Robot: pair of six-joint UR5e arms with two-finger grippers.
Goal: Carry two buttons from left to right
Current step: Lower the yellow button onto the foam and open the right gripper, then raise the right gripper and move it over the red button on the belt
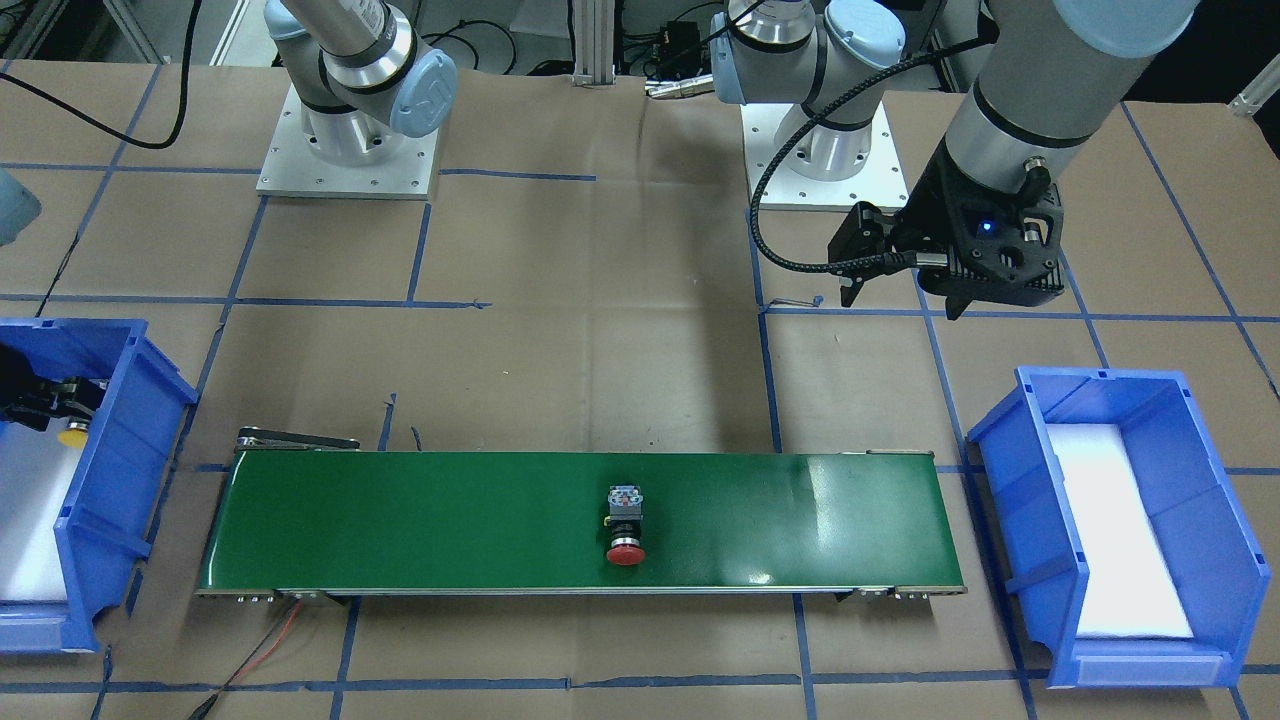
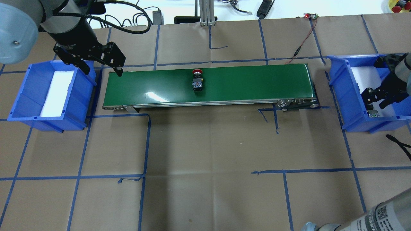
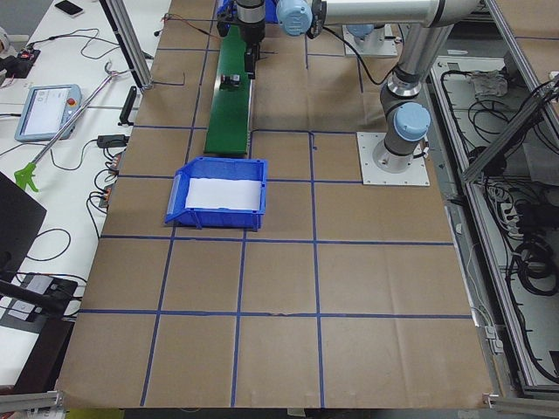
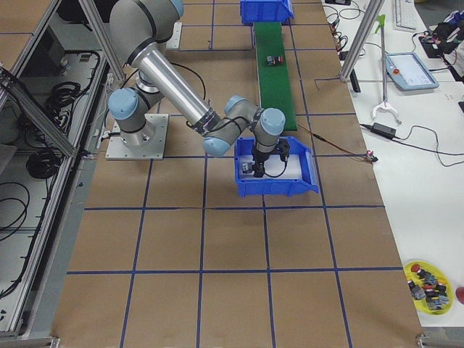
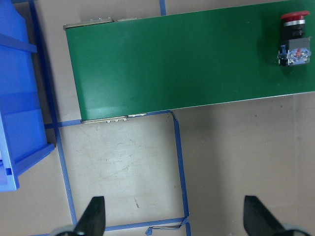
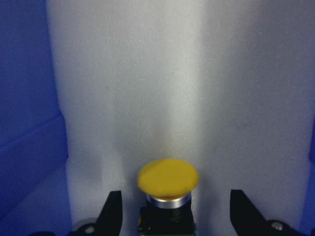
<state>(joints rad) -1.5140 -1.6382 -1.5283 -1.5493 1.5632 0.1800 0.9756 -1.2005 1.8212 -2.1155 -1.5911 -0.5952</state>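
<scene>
Looking at one red button [image 1: 625, 527] lying on its side about midway along the green belt [image 1: 420, 520], cap toward the edge far from the robot, well apart from both bins. Found the yellow button [image 6: 168, 179] down in the right bin [image 2: 348, 96], on the white foam, sitting between the fingers of the right gripper [image 6: 175, 214]. Fingers there spread wide, clear gap on each side of the cap, so not gripping anything as far as can be told. Left gripper [image 5: 174, 219] hovering above the table by the belt's left end, next to the left bin [image 2: 78, 102], fingers also wide with nothing between them. Guessing about halfway through: yellow basically delivered, red not yet at the right side. Handling-wise: small, light, hard plastic, nothing squishy or fragile. Smooth domed cap probably slippery, so better to pinch across the black barrel or the squarish contact block. Lying on its side, likely to roll a bit if nudged off-centre.
</scene>
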